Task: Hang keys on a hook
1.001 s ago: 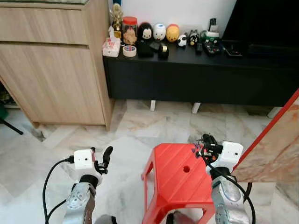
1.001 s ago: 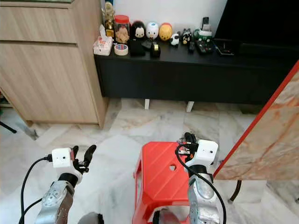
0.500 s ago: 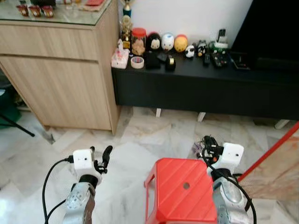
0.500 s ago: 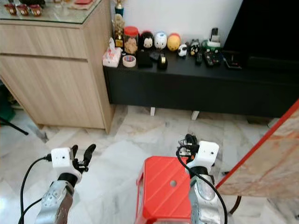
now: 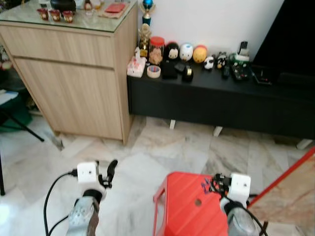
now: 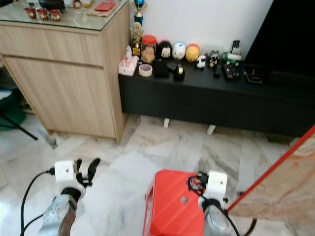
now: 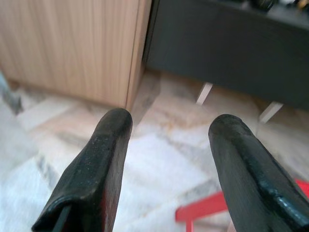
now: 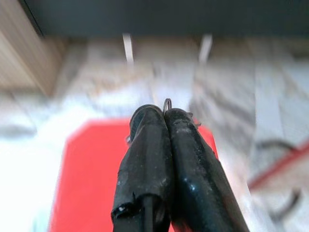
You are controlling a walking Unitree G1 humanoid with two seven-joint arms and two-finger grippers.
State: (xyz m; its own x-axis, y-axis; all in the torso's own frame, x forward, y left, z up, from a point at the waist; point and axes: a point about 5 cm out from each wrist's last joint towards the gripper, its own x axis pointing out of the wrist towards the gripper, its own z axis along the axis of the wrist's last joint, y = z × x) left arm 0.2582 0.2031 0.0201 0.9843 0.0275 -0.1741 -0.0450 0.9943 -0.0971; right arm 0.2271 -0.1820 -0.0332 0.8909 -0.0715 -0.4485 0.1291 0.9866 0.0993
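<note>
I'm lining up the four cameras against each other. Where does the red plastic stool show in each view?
Left eye view: red plastic stool at bottom centre-right, under the right gripper.
Right eye view: bottom centre.
Left wrist view: a red corner low between the black fingers.
Right wrist view: red top behind the shut fingers.
Shared landmark: long black low cabinet.

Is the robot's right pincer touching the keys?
Touching. In the right wrist view the right pincer has its two black fingers pressed together, and a thin metal ring of the keys pokes out from between their tips, over the red stool.
</note>
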